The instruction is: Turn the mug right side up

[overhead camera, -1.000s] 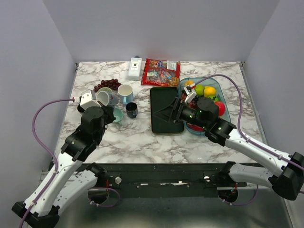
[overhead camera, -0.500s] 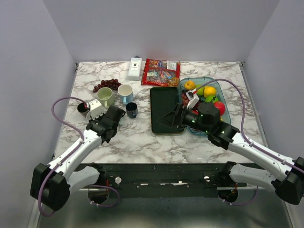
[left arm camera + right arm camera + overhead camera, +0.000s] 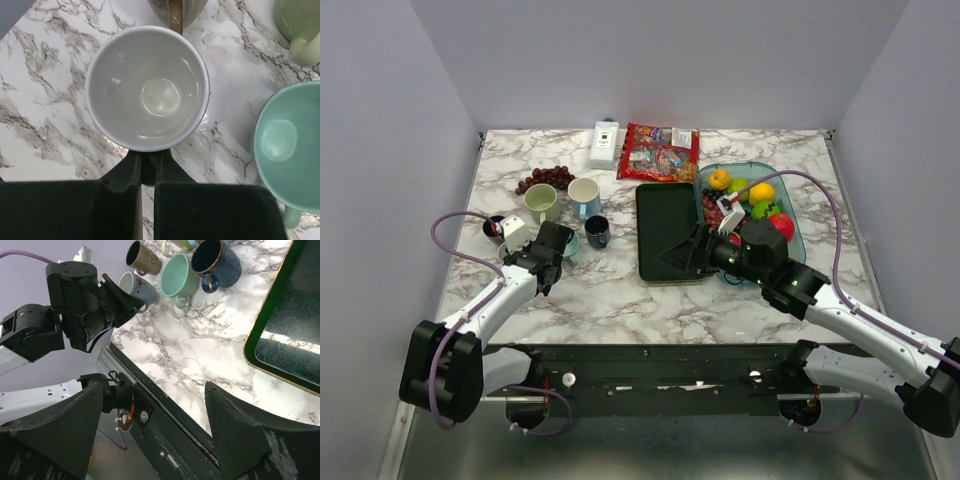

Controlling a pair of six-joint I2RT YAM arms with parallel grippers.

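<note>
A white mug (image 3: 147,87) with a thin blue rim shows its empty inside to the left wrist camera. My left gripper (image 3: 145,161) is shut on it at its near side, just under the rim. In the right wrist view the same mug (image 3: 139,288) stands mouth up like its neighbours, low over the marble, with the left gripper (image 3: 116,302) on it. From above, the left gripper (image 3: 550,255) covers the mug. My right gripper (image 3: 155,425) is open and empty, hovering over the near edge of the dark tray (image 3: 665,215).
Around the held mug stand a brown mug (image 3: 177,9), a pale green mug (image 3: 300,25), a teal mug (image 3: 287,145), a dark blue mug (image 3: 597,232) and a light blue mug (image 3: 584,196). Grapes (image 3: 545,178), a snack bag (image 3: 660,152) and a fruit bowl (image 3: 783,186) lie further back.
My left arm has swung down and leftward from above the mug cluster, carrying the white mug low to the marble. The right gripper has drifted slightly nearer, still open.
</note>
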